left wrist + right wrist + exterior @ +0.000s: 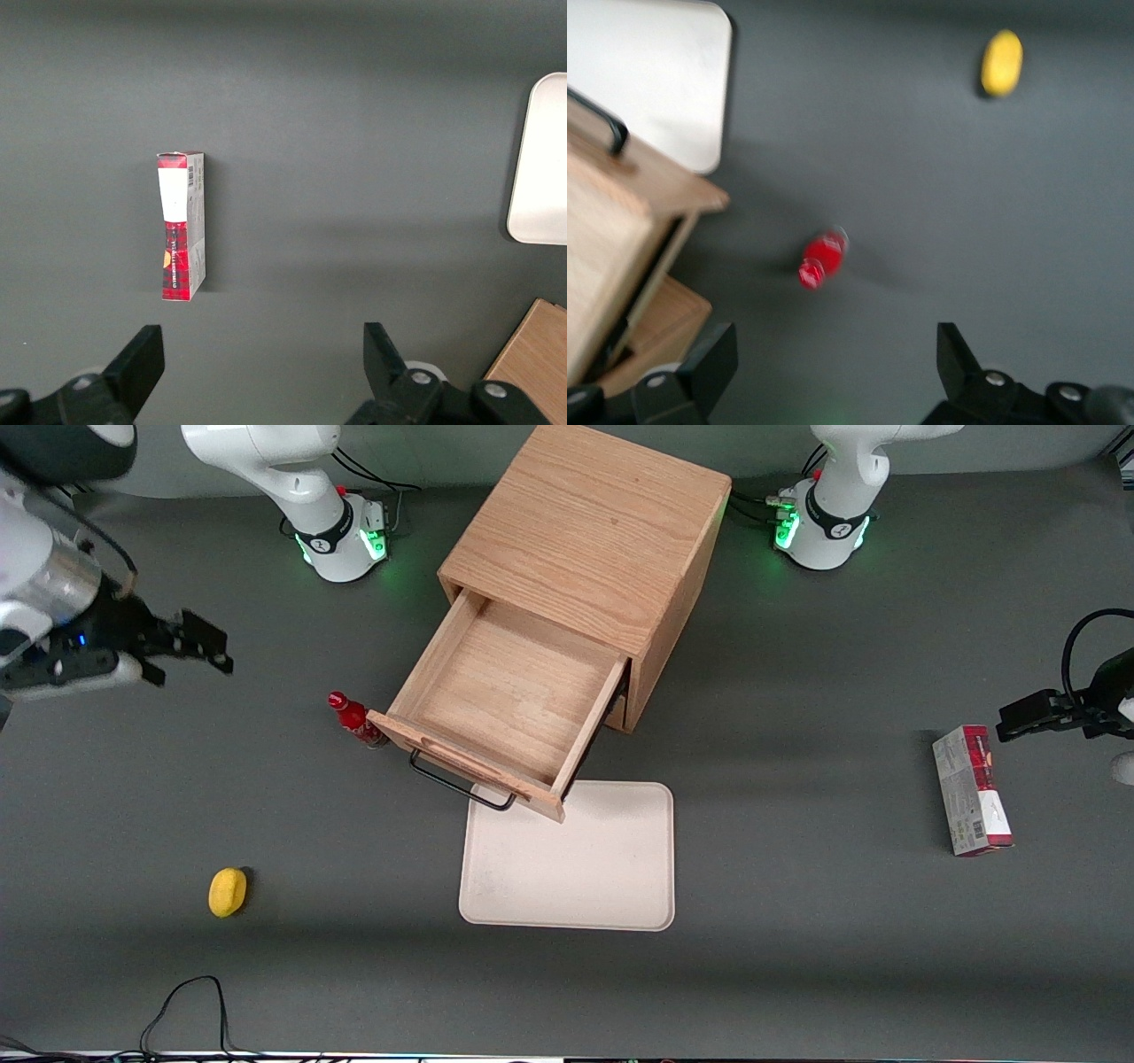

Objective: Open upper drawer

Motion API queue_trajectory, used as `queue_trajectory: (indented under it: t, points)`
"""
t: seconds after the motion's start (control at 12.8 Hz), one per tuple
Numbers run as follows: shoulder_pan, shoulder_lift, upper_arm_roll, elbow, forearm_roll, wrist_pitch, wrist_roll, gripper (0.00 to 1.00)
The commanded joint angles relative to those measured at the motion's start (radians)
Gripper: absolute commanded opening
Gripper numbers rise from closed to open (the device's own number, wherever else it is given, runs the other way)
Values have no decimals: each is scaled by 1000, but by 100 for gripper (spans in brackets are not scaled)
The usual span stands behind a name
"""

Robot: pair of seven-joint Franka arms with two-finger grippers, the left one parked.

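Observation:
The upper drawer [509, 691] of the oak cabinet [589, 531] stands pulled far out, its light-wood box empty, its long black wire handle [459, 784] at the front. The drawer also shows in the right wrist view [611, 239], with the handle [602, 119]. My gripper [190, 651] is open and empty. It hangs above the table toward the working arm's end, well away from the drawer and touching nothing. In the right wrist view the gripper [833, 372] is above bare table, fingers [713, 363] wide apart.
A red bottle [354, 720] stands beside the drawer front, touching or nearly so. A white tray [576, 868] lies in front of the drawer, partly under it. A yellow lemon-like object [228, 891] lies nearer the front camera. A red-and-white box [972, 790] lies toward the parked arm's end.

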Motion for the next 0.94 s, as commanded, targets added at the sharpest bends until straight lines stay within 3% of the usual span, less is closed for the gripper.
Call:
queue_trajectory:
  t: [0.0, 0.47, 0.86]
  points:
    - [-19, -41, -1, -33, -26, -16, 26, 100]
    - [-18, -26, 26, -33, -110, 48, 139, 100]
    - [-18, -14, 26, -9, -83, 39, 168, 100]
